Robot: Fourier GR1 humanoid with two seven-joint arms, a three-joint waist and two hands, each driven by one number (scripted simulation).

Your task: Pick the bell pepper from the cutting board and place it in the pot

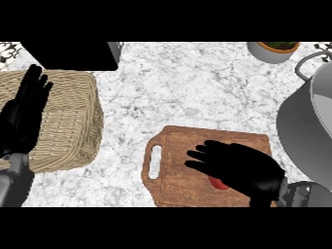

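A wooden cutting board (172,160) with a handle slot lies on the marble counter at lower centre. On it only a small red part of the bell pepper (216,183) shows. My right hand (240,168) lies over the pepper with its fingers stretched out flat, hiding most of it. The large grey pot (319,131) stands at the right edge, just right of the board, with its handle at the top. My left hand (23,114) rests open with fingers up over the wicker basket at the left.
A woven wicker basket (67,121) fills the left side. A black box (75,54) stands at the back left. A small grey planter (274,50) with a plant stands at the back, left of the pot's handle (306,63).
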